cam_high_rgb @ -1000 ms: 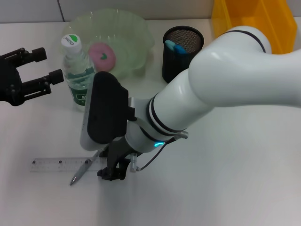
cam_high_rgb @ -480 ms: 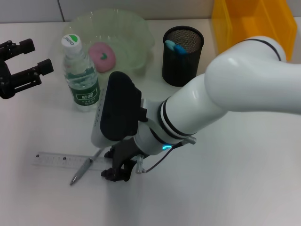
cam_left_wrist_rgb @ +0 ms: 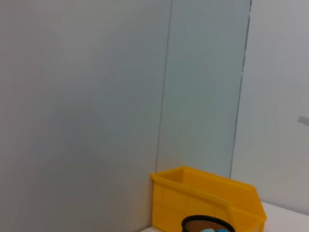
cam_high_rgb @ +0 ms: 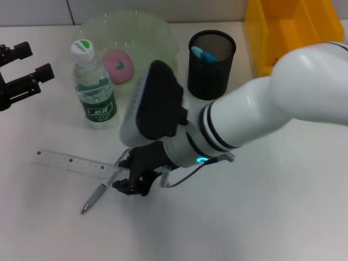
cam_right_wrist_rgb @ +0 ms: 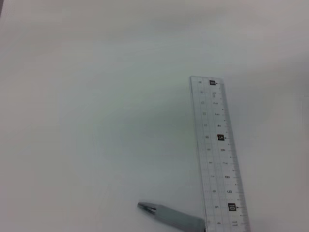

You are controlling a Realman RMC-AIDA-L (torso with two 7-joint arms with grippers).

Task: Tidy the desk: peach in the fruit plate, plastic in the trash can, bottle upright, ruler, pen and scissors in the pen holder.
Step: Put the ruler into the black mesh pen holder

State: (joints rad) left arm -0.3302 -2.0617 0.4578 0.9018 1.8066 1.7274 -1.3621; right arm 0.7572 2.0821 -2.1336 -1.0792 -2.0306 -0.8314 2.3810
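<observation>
clear ruler (cam_high_rgb: 73,162) held in right gripper, lifting off desk (cam_high_rgb: 261,217), grey pen (cam_high_rgb: 98,194) lying under its right end. right gripper (cam_high_rgb: 124,173) low over that crossing, fingers holding the ruler. left gripper (cam_high_rgb: 24,68) at far left beside upright bottle (cam_high_rgb: 93,87), fingers apart, empty.

- i see a clear ruler (cam_high_rgb: 73,162) with black marks on my white desk (cam_high_rgb: 272,217)
- grey pen (cam_high_rgb: 97,195)
- pink peach (cam_high_rgb: 118,63) in the pale green plate (cam_high_rgb: 163,38)
- black mesh pen holder (cam_high_rgb: 211,68)
- yellow bin (cam_high_rgb: 293,27)
- the bottle (cam_high_rgb: 94,87) wears a green label under a white cap
</observation>
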